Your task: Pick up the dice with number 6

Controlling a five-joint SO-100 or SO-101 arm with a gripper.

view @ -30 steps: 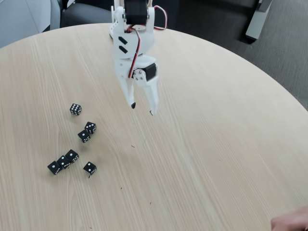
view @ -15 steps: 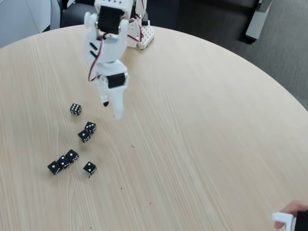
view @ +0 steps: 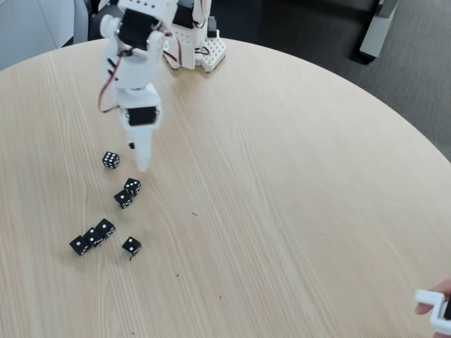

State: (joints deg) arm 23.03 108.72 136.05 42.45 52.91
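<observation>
Several small black dice with white pips lie at the left of the round table in the fixed view. The one farthest back, the dice with number 6 point(view: 110, 160), shows a face crowded with pips, though they are too small to count surely. My white gripper point(view: 137, 157) hangs point-down just to the right of it, slightly above the table and apart from it. I see the fingers point(view: 142, 163) almost edge-on, with only a narrow gap and nothing between them. Two more dice point(view: 132, 186) point(view: 123, 199) lie just below the fingertips.
A cluster of dice point(view: 93, 236) and a single die point(view: 131, 246) lie nearer the front left. The arm's base point(view: 196, 51) stands at the table's far edge. A person's hand holding a white object point(view: 437, 311) enters at the bottom right. The pale wooden table point(view: 296, 183) stretches to the right.
The arm has swung left across the table, from the middle to right beside the back die. The hand at the bottom right now holds a white object.
</observation>
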